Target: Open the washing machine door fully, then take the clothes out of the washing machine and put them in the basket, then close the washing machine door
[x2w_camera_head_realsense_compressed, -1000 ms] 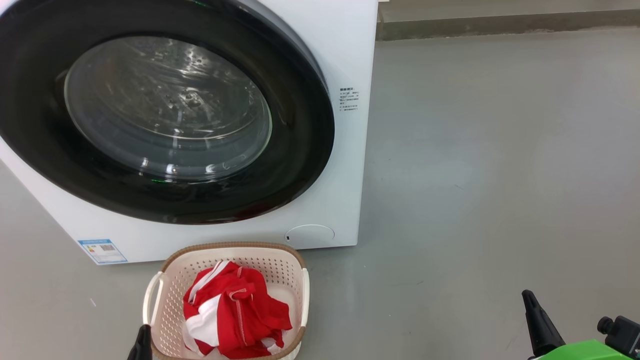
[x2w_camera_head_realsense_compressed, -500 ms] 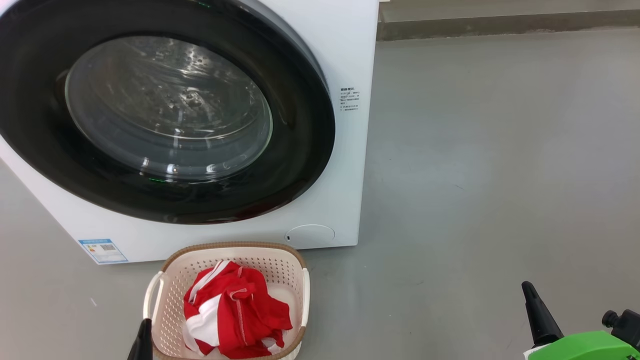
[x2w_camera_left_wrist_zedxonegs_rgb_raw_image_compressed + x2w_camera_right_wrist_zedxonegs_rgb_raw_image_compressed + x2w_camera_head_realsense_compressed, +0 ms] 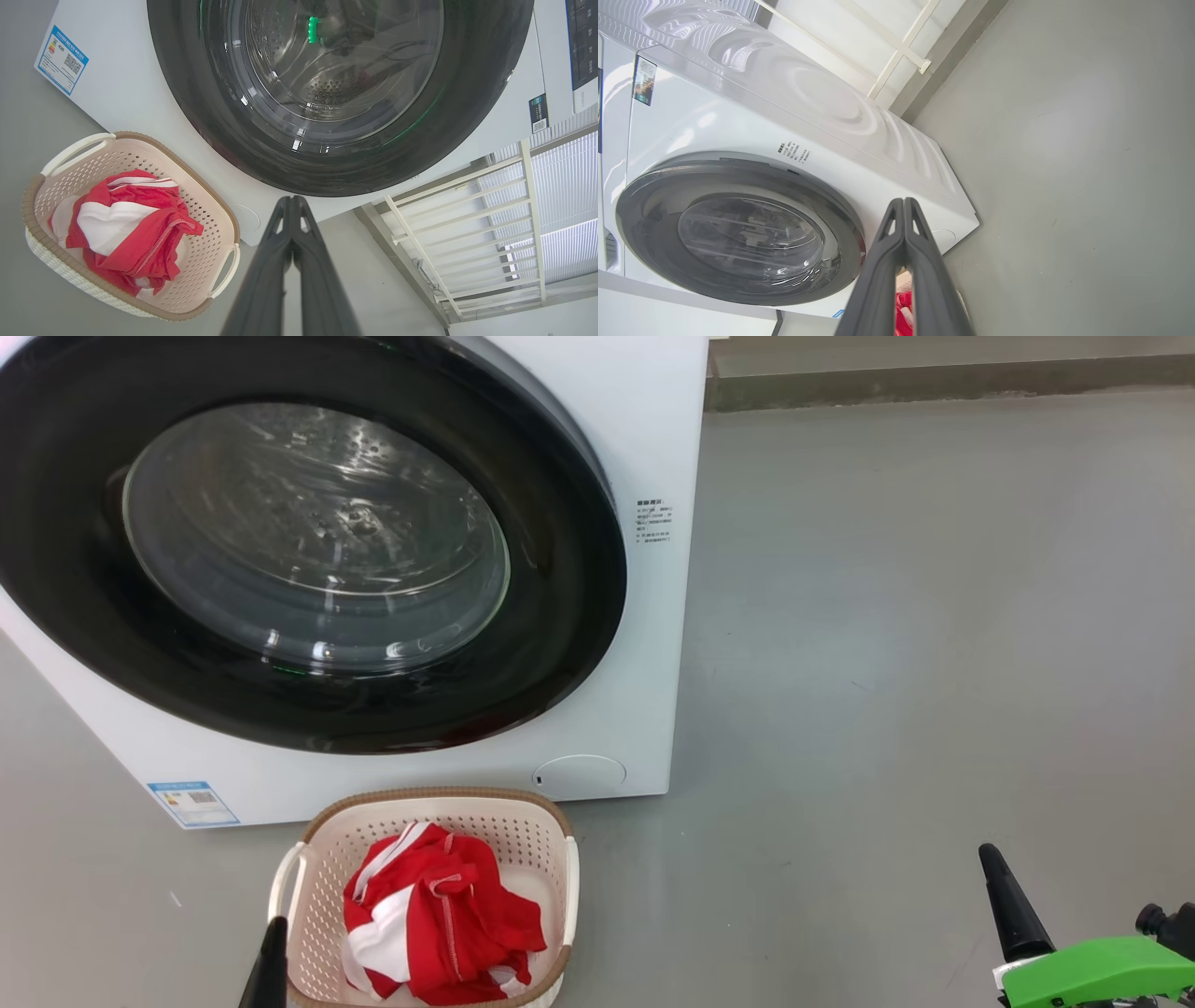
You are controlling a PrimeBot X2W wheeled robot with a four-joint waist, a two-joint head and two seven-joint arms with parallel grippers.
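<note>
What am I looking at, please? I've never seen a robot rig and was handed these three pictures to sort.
These show one moment seen by three cameras on a two-armed wheeled robot. One picture comes from its head, looking down at a grey floor. On it stands a white washing machine whose round black-rimmed door looks shut. In front sits a cream basket holding red and white clothes. The other two pictures come from cameras on the wrists, each looking along its own two dark fingers. The left gripper points toward the machine's front below the door; the right gripper points at its front beside the door. Both are pinched shut and hold nothing.
</note>
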